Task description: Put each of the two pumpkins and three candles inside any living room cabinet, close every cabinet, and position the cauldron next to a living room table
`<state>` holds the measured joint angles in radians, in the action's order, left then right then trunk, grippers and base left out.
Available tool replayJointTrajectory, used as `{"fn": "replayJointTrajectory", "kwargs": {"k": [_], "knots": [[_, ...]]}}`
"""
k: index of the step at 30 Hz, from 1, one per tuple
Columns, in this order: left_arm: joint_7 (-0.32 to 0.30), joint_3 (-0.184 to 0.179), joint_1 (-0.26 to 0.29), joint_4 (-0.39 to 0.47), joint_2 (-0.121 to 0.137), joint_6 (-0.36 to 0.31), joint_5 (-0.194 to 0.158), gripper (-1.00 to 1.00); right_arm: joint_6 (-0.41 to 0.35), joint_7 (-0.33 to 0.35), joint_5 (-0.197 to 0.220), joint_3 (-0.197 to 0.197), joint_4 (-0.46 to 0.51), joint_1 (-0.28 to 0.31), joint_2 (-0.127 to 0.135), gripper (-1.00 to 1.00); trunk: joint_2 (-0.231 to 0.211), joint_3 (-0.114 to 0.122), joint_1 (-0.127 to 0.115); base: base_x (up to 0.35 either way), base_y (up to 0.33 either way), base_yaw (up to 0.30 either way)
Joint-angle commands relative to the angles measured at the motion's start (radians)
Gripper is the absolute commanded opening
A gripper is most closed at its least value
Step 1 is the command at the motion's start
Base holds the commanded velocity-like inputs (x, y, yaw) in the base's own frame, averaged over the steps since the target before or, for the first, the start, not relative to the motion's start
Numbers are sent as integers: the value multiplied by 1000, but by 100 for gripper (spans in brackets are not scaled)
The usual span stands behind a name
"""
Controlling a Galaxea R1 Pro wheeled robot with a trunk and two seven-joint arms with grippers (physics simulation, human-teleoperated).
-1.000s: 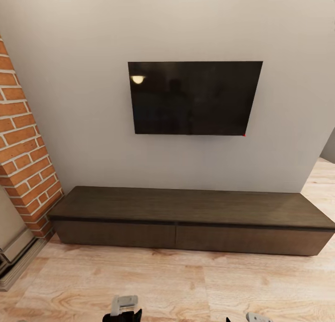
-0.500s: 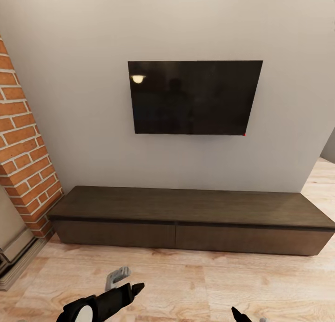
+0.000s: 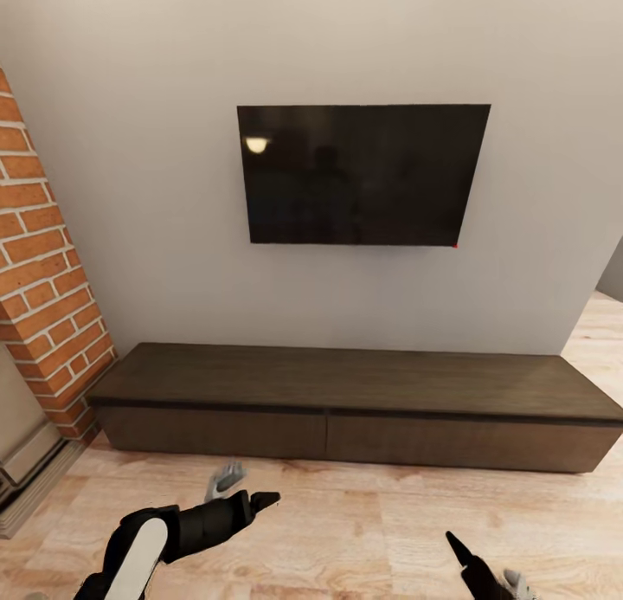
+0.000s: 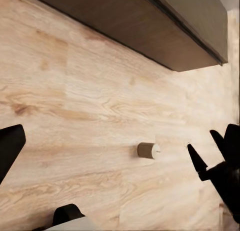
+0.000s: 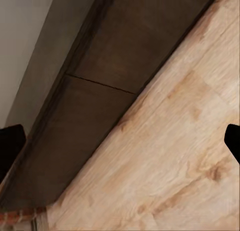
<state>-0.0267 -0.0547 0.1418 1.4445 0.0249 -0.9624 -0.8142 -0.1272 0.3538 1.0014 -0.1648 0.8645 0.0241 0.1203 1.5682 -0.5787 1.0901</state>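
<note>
— So, from the head view, what stood where?

— A very long, low dark-brown wood cabinet (image 3: 346, 401) sat against the pale wall beneath a black wall screen (image 3: 362, 174), both drawer fronts shut. The left tool (image 3: 244, 489) reached over the pale plank floor (image 3: 363, 531); the right tool (image 3: 472, 558) showed one dark tip, so I could not tell its state.

— And the left wrist view?

— A short stubby brown candle (image 4: 148, 150) stood upright on the floor, in front of the cabinet and apart from it. The left tool's dark fingers (image 4: 10, 145) were spread wide, empty.

— The right wrist view?

— Shut drawer fronts (image 5: 90, 136) and floor.

— Risks?

— Standing upright, the candle could tip over from a glancing touch. Handle-less fronts could also slip from a fingertip pull.
</note>
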Motion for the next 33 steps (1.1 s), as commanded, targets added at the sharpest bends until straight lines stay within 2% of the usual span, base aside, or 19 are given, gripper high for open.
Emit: {"fn": "replayJointTrajectory", "kwargs": {"k": [1, 3, 5, 8, 9, 11, 14, 17, 19, 21, 25, 26, 28, 33], "knots": [[-10, 1, 16, -1, 1, -13, -12, 100, -7, 36, 60, -12, 2, 0, 4, 100, 8, -4, 4, 0, 0, 0], [-18, 1, 33, -3, 1, -23, -35, 100, 14, 69, 133, -28, -1, 1, 7, 100, 22, -11, 12, 0, 0, 0], [-22, 1, 44, -5, -1, -28, -51, 100, 76, 75, 173, -36, -17, 9, 7, 100, 36, -17, 19, 0, 0, 0], [-25, 0, 48, -6, 2, -31, -85, 100, 118, 77, 199, -41, -26, 20, 8, 100, 57, -26, 31, 0, 0, 0], [-25, -2, 49, -7, 1, -31, -118, 100, 121, 78, 222, -42, -31, 34, 9, 100, 64, -29, 35, 0, 0, 0], [-25, -6, 50, -7, 1, -32, -161, 100, 119, 87, 267, -43, -51, 61, 11, 100, 78, -36, 42, 0, 0, 0], [-25, -8, 50, -7, 1, -32, -191, 100, 119, 95, 306, -42, -97, 95, 11, 100, 99, -45, 54, 0, 0, 0], [-25, -8, 50, -7, 2, -32, -206, 100, 119, 116, 320, -40, -165, 136, 12, 100, 120, -54, 65, 0, 0, 0], [-25, -9, 50, -7, 2, -32, -217, 100, 117, 157, 326, -40, -199, 147, 12, 100, 134, -61, 73, 0, 0, 0], [-25, -9, 50, -8, 1, -32, -224, 100, 116, 202, 328, -39, -214, 152, 12, 100, 148, -67, 81, 0, 0, 0], [-25, -7, 50, -8, 3, -32, -231, 100, 112, 247, 329, -38, -221, 166, 12, 100, 176, -79, 96, 0, 0, 0], [-25, -5, 50, -8, 5, -33, -243, 100, 99, 261, 329, -38, -218, 170, 11, 100, 183, -83, 100, 0, 0, 0], [-25, -6, 50, -9, 14, -32, -259, 100, 94, 264, 325, -38, -217, 176, 9, 100, 197, -89, 107, 0, 0, 0], [-25, -9, 50, -8, 26, -33, -280, 100, 97, 209, 318, -39, -215, 200, 6, 100, 232, -105, 127, 0, 0, 0]]}}
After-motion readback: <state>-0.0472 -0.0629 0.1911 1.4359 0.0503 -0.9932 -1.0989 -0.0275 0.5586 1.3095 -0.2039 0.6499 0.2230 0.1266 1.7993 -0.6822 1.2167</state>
